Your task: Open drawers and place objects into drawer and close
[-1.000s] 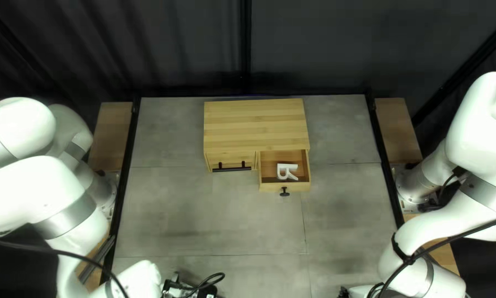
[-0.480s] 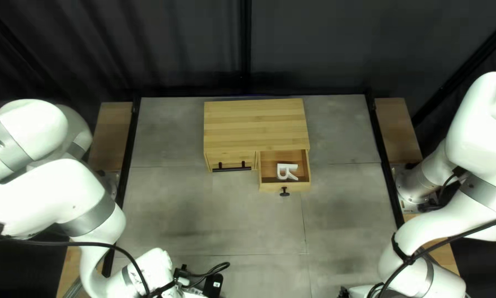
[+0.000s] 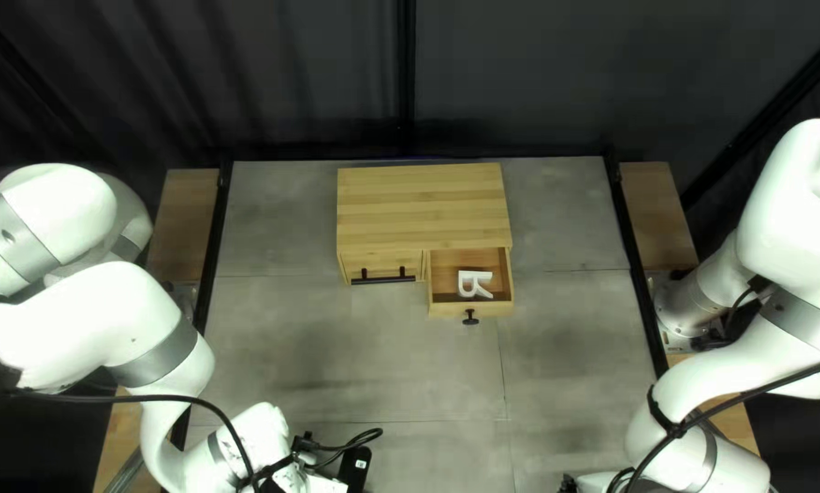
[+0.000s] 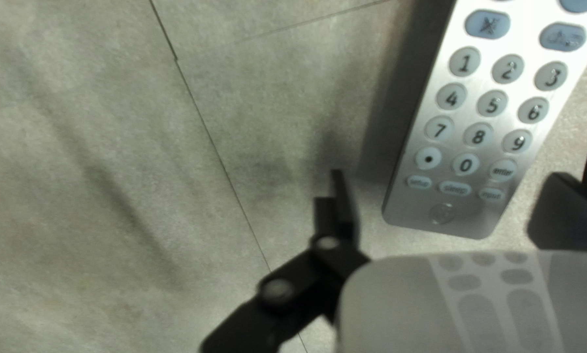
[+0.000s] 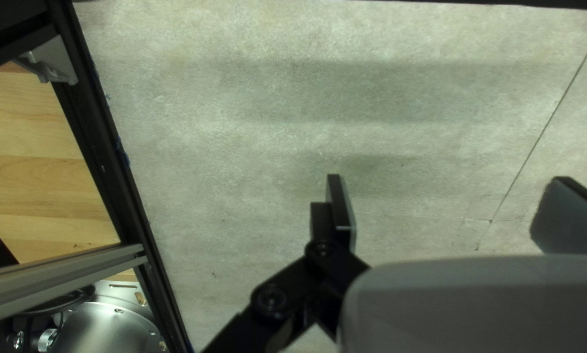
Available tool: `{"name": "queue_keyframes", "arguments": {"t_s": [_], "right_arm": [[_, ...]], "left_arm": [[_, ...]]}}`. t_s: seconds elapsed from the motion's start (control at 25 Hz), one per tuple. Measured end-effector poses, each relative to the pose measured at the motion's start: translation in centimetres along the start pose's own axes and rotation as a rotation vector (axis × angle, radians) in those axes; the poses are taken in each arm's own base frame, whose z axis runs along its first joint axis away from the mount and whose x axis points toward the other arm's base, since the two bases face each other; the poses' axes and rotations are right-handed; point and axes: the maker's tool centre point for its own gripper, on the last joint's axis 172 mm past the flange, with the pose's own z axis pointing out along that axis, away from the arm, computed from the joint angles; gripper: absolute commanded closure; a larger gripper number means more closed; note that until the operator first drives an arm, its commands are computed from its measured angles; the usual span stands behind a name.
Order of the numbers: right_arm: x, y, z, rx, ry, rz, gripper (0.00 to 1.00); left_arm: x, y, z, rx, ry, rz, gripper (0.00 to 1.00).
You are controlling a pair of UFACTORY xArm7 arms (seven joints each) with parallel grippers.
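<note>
Two fingers of the left gripper (image 4: 447, 175) stand apart, with the remote (image 4: 460, 147) on the table (image 4: 260, 117) slanting ahead of them; closing askew could twist it loose. The right gripper (image 5: 448, 178) is spread, holding nothing. Farther off, the white letter (image 3: 475, 275) in the open drawer (image 3: 494, 310) could prop the remote up and block closing. The remote's far end is cut off; finger height is unclear.
</note>
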Motion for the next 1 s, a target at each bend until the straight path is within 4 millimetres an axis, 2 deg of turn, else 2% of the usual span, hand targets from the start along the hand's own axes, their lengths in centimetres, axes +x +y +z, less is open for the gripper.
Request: {"name": "queue_keyframes", "arguments": {"t_s": [0.12, 0.24, 0.36, 0.48, 0.64, 0.88, 1.0], "right_arm": [[0.0, 0.0, 0.0, 0.000, 0.000, 0.000, 0.00], [0.0, 0.0, 0.0, 0.000, 0.000, 0.000, 0.00], [0.0, 0.0, 0.0, 0.000, 0.000, 0.000, 0.00], [0.0, 0.0, 0.0, 0.000, 0.000, 0.000, 0.00], [0.0, 0.0, 0.0, 0.000, 0.000, 0.000, 0.00], [0.0, 0.0, 0.0, 0.000, 0.000, 0.000, 0.00], [0.0, 0.0, 0.0, 0.000, 0.000, 0.000, 0.00]], "left_arm": [[0.2, -0.2, -0.9, -0.004, 0.008, -0.001, 1.00], [0.4, -0.7, -2.6, -0.003, 0.012, -0.006, 1.00], [0.5, -1.8, -5.3, 0.002, 0.021, -0.013, 1.00], [0.5, -3.8, -8.2, 0.007, 0.032, -0.028, 1.00], [0.3, -8.9, -12.2, 0.012, 0.033, -0.070, 1.00], [-1.1, -20.8, -19.0, 0.029, -0.005, -0.174, 1.00], [-0.3, -24.7, -21.5, 0.044, -0.014, -0.224, 1.00]]}}
